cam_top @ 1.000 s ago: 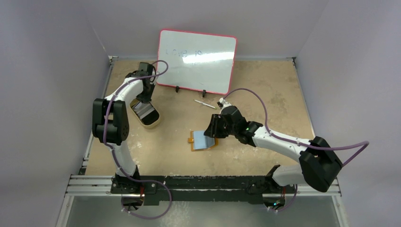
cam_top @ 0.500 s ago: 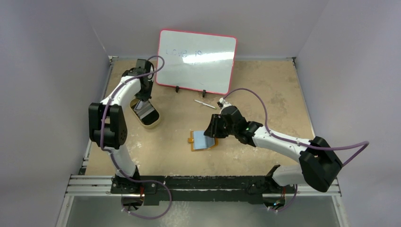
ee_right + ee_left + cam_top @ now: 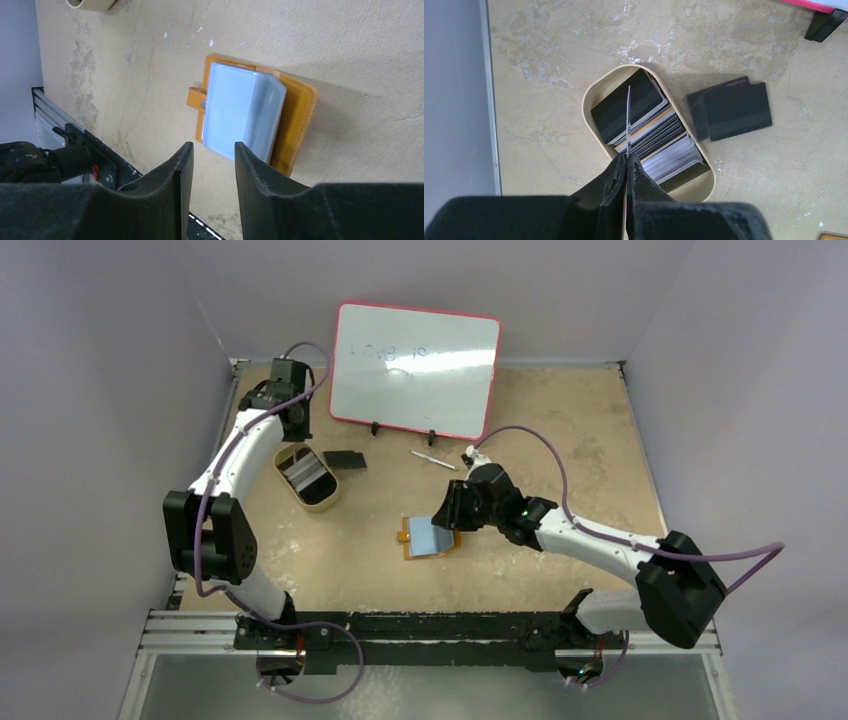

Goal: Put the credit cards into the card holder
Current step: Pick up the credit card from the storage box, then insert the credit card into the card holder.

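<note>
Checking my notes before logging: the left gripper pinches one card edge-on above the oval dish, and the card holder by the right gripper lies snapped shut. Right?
Not quite. The card holder by the right gripper lies open, clear sleeves up, as the right wrist view shows. The left gripper does pinch one card edge-on above the oval dish.

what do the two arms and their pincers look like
The left arm and right arm share one build: slim white links between chunky black joint housings, each trailed by a looping purple cable. A tiny green light glows near the right arm's wrist. The left pincer and right pincer have matte black fingers with rounded tips.
</note>
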Tool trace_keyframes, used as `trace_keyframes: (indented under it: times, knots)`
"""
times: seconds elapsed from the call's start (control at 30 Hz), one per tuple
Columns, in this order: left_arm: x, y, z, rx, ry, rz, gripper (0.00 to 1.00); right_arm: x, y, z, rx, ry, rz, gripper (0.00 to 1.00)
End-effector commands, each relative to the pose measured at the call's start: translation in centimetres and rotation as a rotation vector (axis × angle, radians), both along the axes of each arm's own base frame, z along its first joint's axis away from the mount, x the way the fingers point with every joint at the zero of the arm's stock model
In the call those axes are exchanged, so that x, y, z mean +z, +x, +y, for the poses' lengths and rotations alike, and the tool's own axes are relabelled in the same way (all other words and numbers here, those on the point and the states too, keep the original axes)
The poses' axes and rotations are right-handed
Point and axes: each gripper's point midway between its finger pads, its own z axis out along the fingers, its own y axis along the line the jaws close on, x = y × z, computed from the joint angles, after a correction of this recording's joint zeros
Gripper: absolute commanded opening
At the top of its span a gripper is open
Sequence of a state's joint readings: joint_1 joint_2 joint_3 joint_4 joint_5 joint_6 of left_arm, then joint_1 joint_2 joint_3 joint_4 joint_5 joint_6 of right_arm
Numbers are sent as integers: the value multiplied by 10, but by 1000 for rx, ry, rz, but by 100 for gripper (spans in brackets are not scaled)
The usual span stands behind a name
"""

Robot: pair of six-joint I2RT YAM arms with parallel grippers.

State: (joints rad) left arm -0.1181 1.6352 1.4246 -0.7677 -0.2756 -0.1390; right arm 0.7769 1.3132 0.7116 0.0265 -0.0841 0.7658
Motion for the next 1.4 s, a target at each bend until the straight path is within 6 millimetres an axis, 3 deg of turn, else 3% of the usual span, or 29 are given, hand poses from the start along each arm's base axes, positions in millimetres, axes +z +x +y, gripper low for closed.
trace_keyframes:
  times: [0.0, 0.3, 0.47, 0.63, 0.87, 1.0, 1.2, 1.37]
  knots:
    - [14, 0, 4, 35, 7, -48, 0, 12, 3, -2, -24, 18, -36, 39]
    - [14, -7, -20, 5, -133, -42, 0, 12, 4, 0, -20, 24, -37, 39]
    - [19, -14, -49, -48, -293, -59, 0, 12, 4, 3, -10, 34, -31, 39]
    - [24, -26, -78, -96, -461, -72, 0, -3, 2, -3, -27, -3, -7, 39]
    - [39, -45, -131, -147, -804, -132, 0, -26, -8, -17, -62, -55, 54, 39]
    - [40, -57, -152, -135, -901, -146, 0, -37, -10, -25, -84, -88, 67, 38]
    - [37, -85, -219, -172, -1074, -149, 0, -55, -13, -36, -115, -130, 90, 34]
    - [33, -102, -252, -156, -1187, -159, 0, -55, -13, -39, -131, -136, 83, 30]
